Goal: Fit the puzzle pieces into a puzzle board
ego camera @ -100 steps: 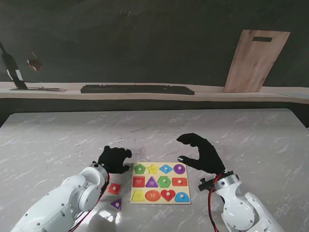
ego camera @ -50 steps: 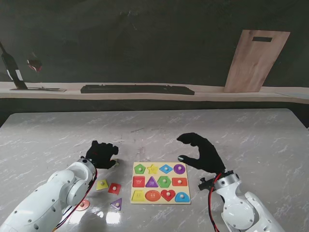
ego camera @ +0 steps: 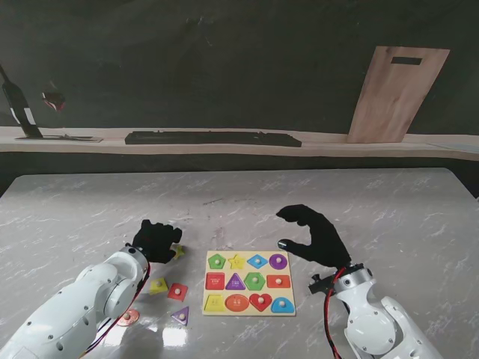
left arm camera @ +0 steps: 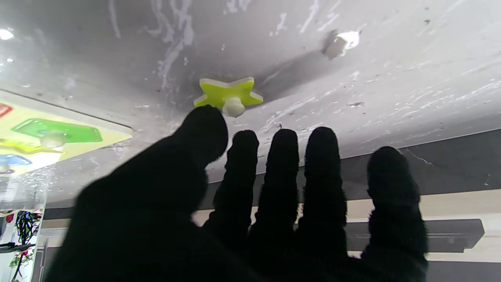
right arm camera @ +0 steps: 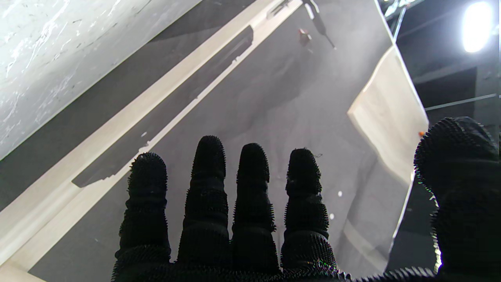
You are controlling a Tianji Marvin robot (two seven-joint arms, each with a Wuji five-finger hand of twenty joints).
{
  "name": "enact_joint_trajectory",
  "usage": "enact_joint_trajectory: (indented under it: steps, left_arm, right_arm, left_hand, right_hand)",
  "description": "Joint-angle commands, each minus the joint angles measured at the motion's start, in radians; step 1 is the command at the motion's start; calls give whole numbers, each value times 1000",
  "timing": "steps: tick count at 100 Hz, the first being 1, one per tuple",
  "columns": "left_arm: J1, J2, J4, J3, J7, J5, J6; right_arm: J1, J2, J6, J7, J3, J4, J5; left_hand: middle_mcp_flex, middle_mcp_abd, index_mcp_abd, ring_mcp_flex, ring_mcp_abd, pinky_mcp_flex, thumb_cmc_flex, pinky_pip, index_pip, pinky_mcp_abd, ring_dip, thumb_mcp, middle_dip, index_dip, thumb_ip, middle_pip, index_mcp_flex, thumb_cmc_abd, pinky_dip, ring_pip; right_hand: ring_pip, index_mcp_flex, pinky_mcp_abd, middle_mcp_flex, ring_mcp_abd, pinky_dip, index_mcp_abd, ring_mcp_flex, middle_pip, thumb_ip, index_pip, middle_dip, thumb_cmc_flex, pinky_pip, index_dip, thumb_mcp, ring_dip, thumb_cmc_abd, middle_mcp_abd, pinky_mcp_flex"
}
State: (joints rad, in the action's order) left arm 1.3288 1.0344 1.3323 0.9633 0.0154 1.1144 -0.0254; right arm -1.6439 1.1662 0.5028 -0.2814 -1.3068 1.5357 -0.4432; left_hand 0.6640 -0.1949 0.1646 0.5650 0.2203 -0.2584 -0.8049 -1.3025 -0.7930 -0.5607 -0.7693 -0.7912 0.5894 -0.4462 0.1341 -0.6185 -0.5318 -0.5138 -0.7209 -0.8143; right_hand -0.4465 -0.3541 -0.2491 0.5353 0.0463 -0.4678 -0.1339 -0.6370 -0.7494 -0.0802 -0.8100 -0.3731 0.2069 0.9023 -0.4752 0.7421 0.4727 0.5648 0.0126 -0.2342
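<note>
The yellow puzzle board (ego camera: 248,282) lies near me at the table's middle, showing several coloured shapes in its slots. My left hand (ego camera: 156,241) hovers low to the left of the board's far corner, open. A yellow-green star piece (ego camera: 178,252) with a white knob lies flat on the table at its fingertips. In the left wrist view the star piece (left arm camera: 229,96) sits just past my thumb tip (left arm camera: 205,125), ungripped, with the board (left arm camera: 58,133) off to one side. My right hand (ego camera: 314,235) is raised beside the board's far right corner, open and holding nothing.
Loose pieces lie left of the board: a yellow one (ego camera: 158,285), a red square (ego camera: 177,292), a purple triangle (ego camera: 180,315) and an orange round one (ego camera: 128,317). A shelf (ego camera: 213,138) and a leaning wooden board (ego camera: 395,93) stand beyond the table's far edge.
My left hand moved left, away from the board's edge, and now rests over the star piece, which shows beside its fingers. The right hand has barely moved.
</note>
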Motion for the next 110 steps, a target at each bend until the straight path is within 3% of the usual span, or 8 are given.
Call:
enact_joint_trajectory:
  steps: [1,43,77,110]
  left_arm:
    - [-1,-1,-4,-5,1,-7,0]
    - [-34,3,-49,-36,17,-39,-3]
    - [-54,8,-71,-62,26,-66,-5]
    - [-71,11,-94,-87,29,-85,-16]
  right_arm:
    - [-7,5,3,-1,1,3,-1]
    - [-8,5,2,0,2,4,-4]
    - [-8,5,3,-2,1,4,-5]
    - [-8,5,3,-3,2,4,-6]
  left_hand:
    - [26,-1,-13,30,-24,-4,-30,-13,-39,221,22,-41,-8,-15,18,-23,4,-37,12,17]
    - [107,14,-41,62,-35,-24,-82,-29,-167,233,39,-32,102,-12,66,-3,9,-90,11,-6]
    - [130,12,-50,76,-34,-35,-99,-37,-197,232,35,16,120,1,87,-1,2,-82,9,-22]
    - [225,31,-91,113,-46,-55,-152,-51,-278,246,39,56,154,15,85,43,-30,-73,7,-36]
  right_hand:
    - [-16,-10,-11,26,-8,-18,-26,-20,9,1,3,-7,-21,16,-8,-22,16,-15,17,4]
    - [-14,-13,-11,30,-8,-18,-26,-20,9,1,2,-7,-22,15,-9,-22,16,-14,20,4]
    - [-14,-12,-12,31,-10,-18,-26,-20,9,1,1,-7,-22,15,-9,-21,16,-12,21,4]
    - [-14,-12,-12,31,-8,-18,-26,-19,9,1,2,-7,-23,15,-9,-21,16,-13,20,4]
